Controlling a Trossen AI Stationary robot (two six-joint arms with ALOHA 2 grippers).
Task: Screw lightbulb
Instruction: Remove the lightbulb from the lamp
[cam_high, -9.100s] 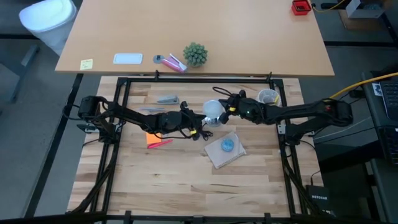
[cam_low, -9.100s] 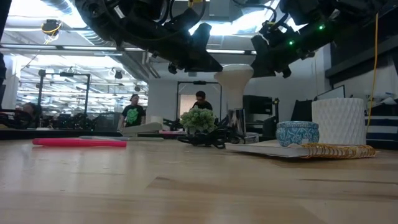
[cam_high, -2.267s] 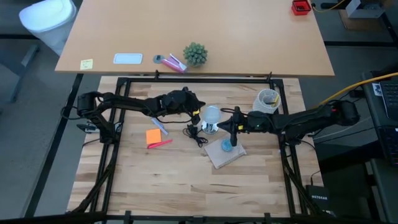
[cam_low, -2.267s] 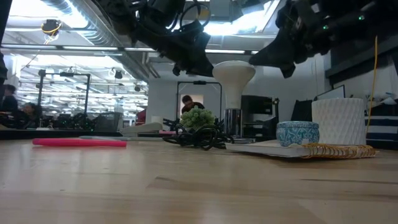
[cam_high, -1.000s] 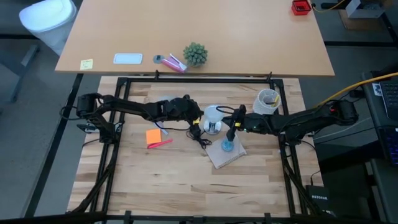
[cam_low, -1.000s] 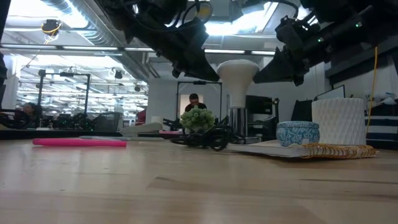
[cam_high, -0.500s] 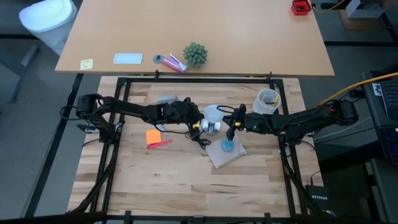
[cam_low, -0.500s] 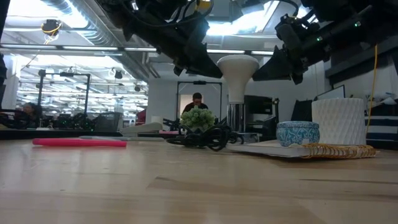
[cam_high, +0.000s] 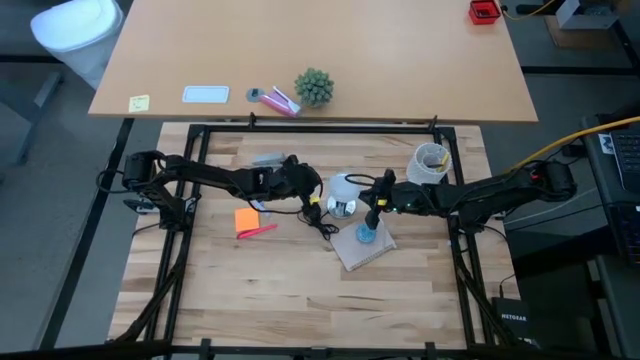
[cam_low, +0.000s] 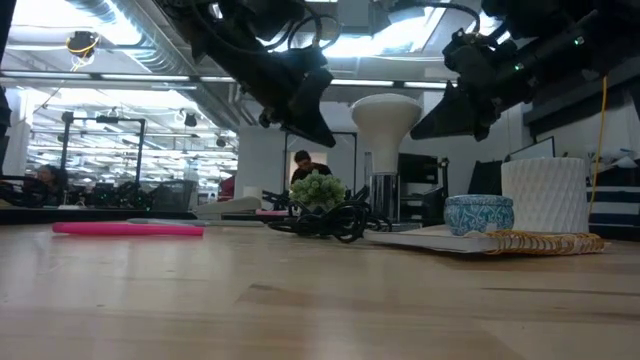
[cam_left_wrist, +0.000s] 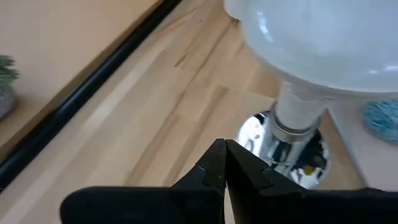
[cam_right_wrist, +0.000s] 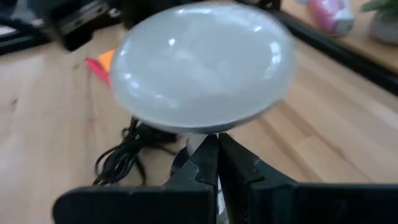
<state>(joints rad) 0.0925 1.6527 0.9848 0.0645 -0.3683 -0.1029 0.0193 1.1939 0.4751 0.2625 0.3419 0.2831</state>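
Note:
The lightbulb (cam_high: 345, 186), a frosted white globe, stands upright with its grey screw base in the round shiny metal socket (cam_left_wrist: 283, 148) at the table's middle. It also shows in the low view (cam_low: 385, 112). My left gripper (cam_high: 316, 190) is shut and hovers just left of the bulb at globe height, a small gap between them in the low view (cam_low: 322, 135). My right gripper (cam_high: 371, 195) is shut and hovers just right of the bulb, also apart from it in the low view (cam_low: 418, 132). In each wrist view the bulb stands beyond the shut fingertips (cam_left_wrist: 225, 154) (cam_right_wrist: 216, 147).
The socket's black cord (cam_high: 322, 216) lies coiled at its near left. A blue round blob (cam_high: 366, 235) sits on a brown pad (cam_high: 352, 252) near the right gripper. A white cup (cam_high: 432, 158) stands at the far right. An orange note (cam_high: 247, 219) and a pink pen (cam_high: 258, 230) lie on the left.
My left gripper has drawn back from the bulb toward the table's left edge, opening a small gap beside the globe. The bulb stays upright in the socket.

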